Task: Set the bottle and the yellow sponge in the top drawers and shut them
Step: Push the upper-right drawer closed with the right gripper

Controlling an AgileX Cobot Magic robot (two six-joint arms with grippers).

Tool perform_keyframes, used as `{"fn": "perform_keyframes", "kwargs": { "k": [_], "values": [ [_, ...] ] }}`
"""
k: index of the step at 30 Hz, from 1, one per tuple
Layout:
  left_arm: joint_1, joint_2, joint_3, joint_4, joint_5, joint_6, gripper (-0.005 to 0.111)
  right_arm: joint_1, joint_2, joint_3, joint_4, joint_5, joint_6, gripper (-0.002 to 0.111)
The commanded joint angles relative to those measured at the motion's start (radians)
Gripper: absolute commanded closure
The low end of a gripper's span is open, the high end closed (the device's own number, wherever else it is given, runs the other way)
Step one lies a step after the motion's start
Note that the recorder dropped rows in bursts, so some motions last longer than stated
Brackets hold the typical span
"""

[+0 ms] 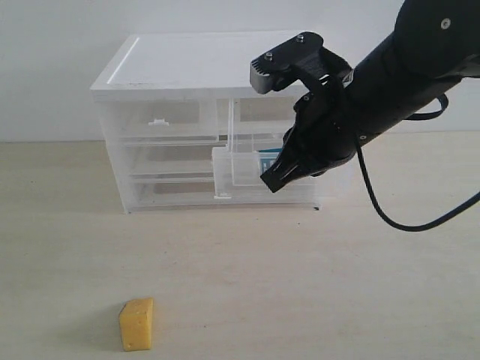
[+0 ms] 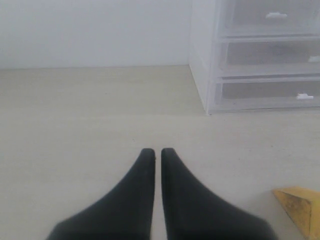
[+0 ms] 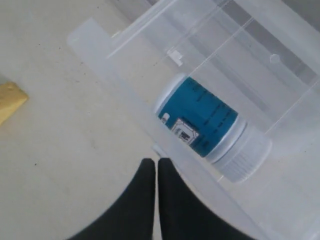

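The bottle lies on its side inside the pulled-out top right drawer; its blue-teal label shows through the clear wall. My right gripper is shut and empty, hanging just outside that drawer's front wall. The top left drawer is pushed in. On the table, near the front left, the yellow sponge stands alone; a corner of the yellow sponge also shows in the right wrist view. My left gripper is shut and empty above bare table, the sponge off to one side of it.
The white-topped cabinet stands at the back of the table, with two full-width clear drawers below the top ones. The right arm's black cable hangs down right of the cabinet. A white wall rises behind.
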Motion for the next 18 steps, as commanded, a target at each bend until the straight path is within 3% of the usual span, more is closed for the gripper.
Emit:
{"fn": "perform_keyframes", "kwargs": {
  "k": [1,18],
  "values": [
    [0.001,-0.004,0.002,-0.007,-0.006,-0.008,0.103,0.001,0.025,0.003,-0.04,-0.082,0.009,0.108],
    [0.001,-0.004,0.002,-0.007,-0.006,-0.008,0.103,-0.015,0.064,0.003,-0.101,-0.374,0.012,0.108]
  ]
}}
